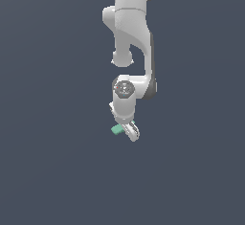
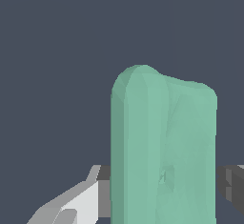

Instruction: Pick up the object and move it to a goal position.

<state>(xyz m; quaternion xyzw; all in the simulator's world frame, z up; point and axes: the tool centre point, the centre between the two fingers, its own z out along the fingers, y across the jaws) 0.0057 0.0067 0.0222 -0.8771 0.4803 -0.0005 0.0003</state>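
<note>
Between gripper (image 1: pixel 128 129) fingers, teal block (image 2: pixel 162 147), open surroundings.

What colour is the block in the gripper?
Plain teal-green block, no pattern; clearest in the wrist view.

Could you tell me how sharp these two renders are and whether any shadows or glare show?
Exterior view: soft and low in detail, flat light, no cast shadow or glare, block tiny beside the gripper. Wrist view: block looms large, edges clean, shading even.
</note>
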